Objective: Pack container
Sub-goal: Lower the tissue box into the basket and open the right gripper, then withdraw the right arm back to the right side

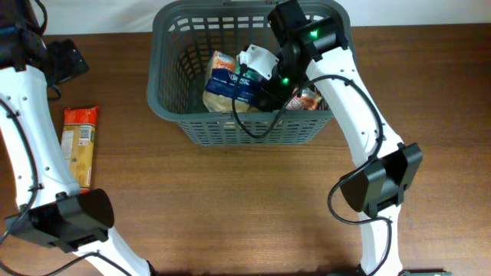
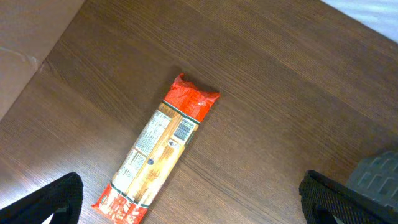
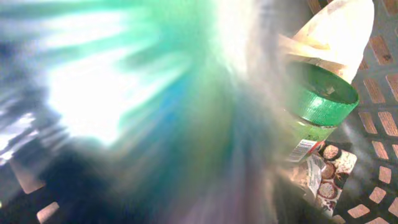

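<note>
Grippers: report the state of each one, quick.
Left gripper: open, holding nothing.
Right gripper: down inside the basket; open or shut cannot be told.

Left jaws wide apart, right arm [image 1: 349, 100] outstretched
</note>
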